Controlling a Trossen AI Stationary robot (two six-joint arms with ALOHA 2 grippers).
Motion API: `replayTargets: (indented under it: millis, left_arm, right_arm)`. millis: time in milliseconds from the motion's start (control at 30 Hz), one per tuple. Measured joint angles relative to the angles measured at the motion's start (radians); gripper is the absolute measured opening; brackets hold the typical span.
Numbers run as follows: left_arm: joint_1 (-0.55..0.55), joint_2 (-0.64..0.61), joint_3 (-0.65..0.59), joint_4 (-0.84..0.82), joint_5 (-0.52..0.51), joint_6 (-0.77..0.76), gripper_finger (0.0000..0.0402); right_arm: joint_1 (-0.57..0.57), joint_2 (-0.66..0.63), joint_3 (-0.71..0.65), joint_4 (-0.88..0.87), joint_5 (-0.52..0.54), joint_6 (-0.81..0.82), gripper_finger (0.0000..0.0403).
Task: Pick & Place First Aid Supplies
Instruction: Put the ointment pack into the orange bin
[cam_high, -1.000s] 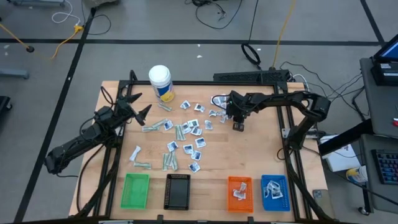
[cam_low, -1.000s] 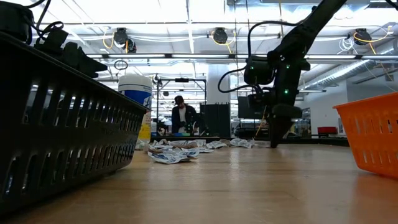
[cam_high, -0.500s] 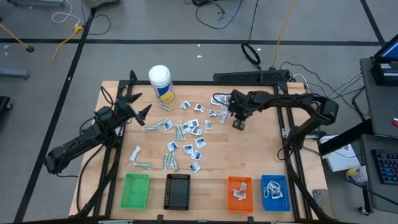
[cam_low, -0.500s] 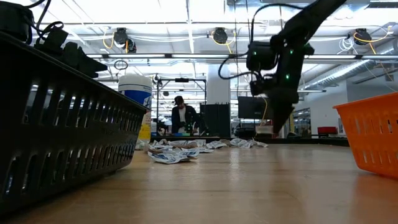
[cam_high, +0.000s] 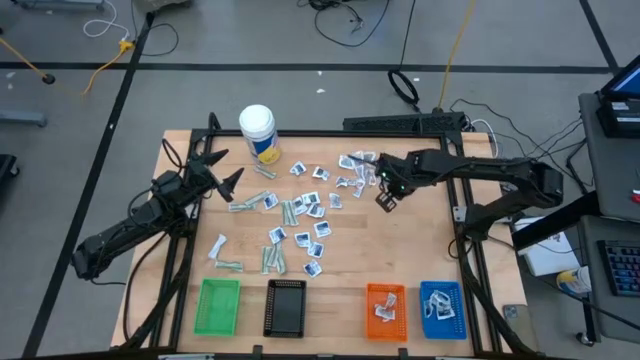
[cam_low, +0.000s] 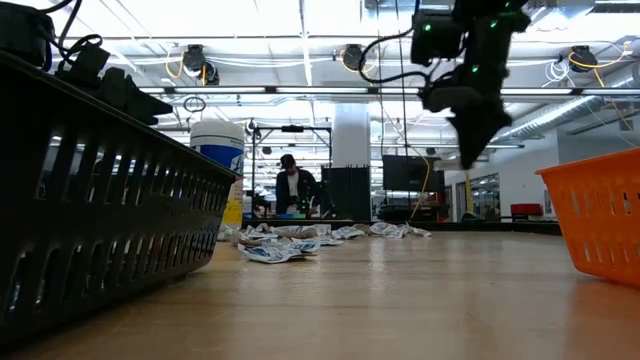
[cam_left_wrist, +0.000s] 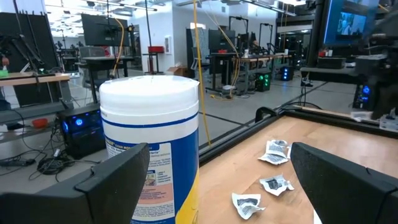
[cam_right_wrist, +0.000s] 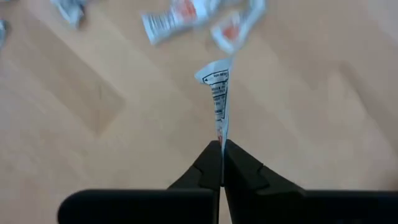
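**Right claw lifts one sachet clear of the pile**

The right claw is pressed together on the edge of a single sachet with red print. It is gripped by one thin edge, so it stands away from the fingertips rather than lying flat — likely because an edge was the only part a claw could catch on the table. In the low view the right claw hangs well above the wood. The other first aid supplies lie scattered mid-table, near the white bottle. The orange tray and blue tray already hold packets, so one of them probably receives this sachet. The left claw waits, spread wide, facing the bottle.
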Motion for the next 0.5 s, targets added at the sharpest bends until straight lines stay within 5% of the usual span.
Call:
replayTargets:
  millis: [500]
  left_arm:
    - [0.0,0.0,0.0,0.0,0.0,0.0,0.0397]
  right_arm:
    - [0.465,-0.013,0.0,-0.071,-0.003,0.525,0.0]
